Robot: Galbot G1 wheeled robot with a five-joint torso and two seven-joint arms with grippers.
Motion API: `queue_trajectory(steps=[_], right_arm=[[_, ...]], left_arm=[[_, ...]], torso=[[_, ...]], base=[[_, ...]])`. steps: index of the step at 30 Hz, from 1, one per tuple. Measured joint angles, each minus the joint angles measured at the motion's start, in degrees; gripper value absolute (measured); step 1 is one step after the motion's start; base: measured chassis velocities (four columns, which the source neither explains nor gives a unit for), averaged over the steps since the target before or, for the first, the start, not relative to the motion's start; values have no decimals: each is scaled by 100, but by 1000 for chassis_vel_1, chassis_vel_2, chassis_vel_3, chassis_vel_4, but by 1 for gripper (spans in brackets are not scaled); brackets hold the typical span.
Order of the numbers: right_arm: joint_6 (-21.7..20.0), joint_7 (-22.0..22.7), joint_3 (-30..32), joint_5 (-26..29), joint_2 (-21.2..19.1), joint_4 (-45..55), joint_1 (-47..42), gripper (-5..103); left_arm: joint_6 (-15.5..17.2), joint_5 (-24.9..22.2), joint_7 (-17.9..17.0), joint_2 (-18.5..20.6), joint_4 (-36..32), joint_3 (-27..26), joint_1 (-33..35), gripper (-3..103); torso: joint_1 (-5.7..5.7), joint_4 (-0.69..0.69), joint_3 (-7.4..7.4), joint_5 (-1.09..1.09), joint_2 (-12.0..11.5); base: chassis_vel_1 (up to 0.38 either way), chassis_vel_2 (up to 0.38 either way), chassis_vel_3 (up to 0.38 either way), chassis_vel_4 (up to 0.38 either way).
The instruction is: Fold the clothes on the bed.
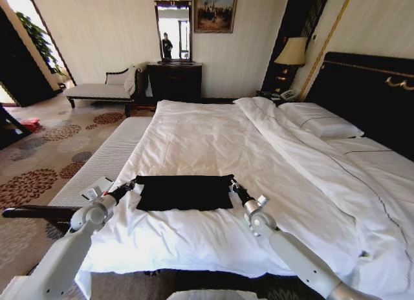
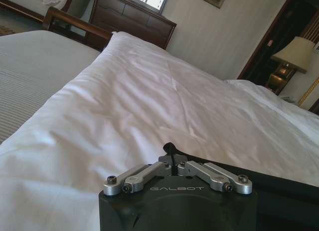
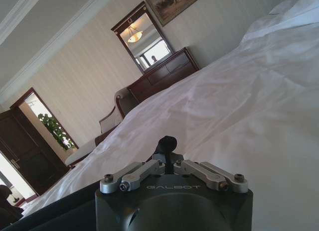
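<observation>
The clothes, a black T-shirt (image 1: 184,192), lie as a flat rectangle on the near part of the bed (image 1: 213,132), on the white duvet. My left gripper (image 1: 133,182) is at the shirt's far left corner and my right gripper (image 1: 232,183) at its far right corner. The shirt's far edge runs straight between them. In the left wrist view the left gripper (image 2: 171,152) is shut, with black fabric (image 2: 284,183) trailing from it. The right wrist view shows the right gripper (image 3: 167,145) shut too, the black cloth (image 3: 55,208) beside it.
Pillows (image 1: 320,122) and a folded-back duvet lie toward the dark headboard (image 1: 369,86) on the right. A striped white bench (image 1: 103,161) runs along the bed's left side, with patterned carpet beyond. A dark dresser (image 1: 174,80), a chaise (image 1: 100,90) and a lamp (image 1: 292,52) stand by the far wall.
</observation>
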Motion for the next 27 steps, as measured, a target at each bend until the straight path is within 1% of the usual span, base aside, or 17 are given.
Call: queue_trajectory(steps=[7,14,20,21,22,23,24,26,27], right_arm=[[3,184,31,-89,-47,354,-257,2],[3,194,33,-301,-77,444,-501,2],[4,190,33,-520,-52,356,-611,2],[16,188,33,-614,-48,352,-627,0],[21,181,35,-644,-55,379,-644,5],[21,181,35,-644,-55,379,-644,5],[23,179,50,-664,-68,459,-673,10],[25,251,141,-674,-110,722,-778,20],[25,251,141,-674,-110,722,-778,20]], left_arm=[[-34,72,-11,-102,-62,-47,119,0],[-53,107,8,-41,-246,-145,402,0],[-140,369,-2,-62,-274,-149,563,0],[-168,433,-67,-99,-294,-138,592,0],[-175,445,-102,-116,-327,-137,615,0],[-175,445,-102,-116,-327,-137,615,0],[-179,454,-128,-123,-380,-147,647,-1],[-202,464,-222,-96,-588,-246,760,10],[-202,464,-222,-96,-588,-246,760,10]], torso=[[1,-1,0,0,-1],[0,0,0,0,-1],[1,0,0,1,-1],[1,0,1,0,-1],[1,0,1,0,-1],[1,0,1,0,-1],[1,0,1,0,-1],[1,0,1,0,-1],[1,0,1,0,-1]], base=[[0,0,0,0],[0,0,0,0],[0,0,0,0],[0,0,0,0],[0,0,0,0],[0,0,0,0],[0,0,0,0],[0,0,0,0],[0,0,0,0]])
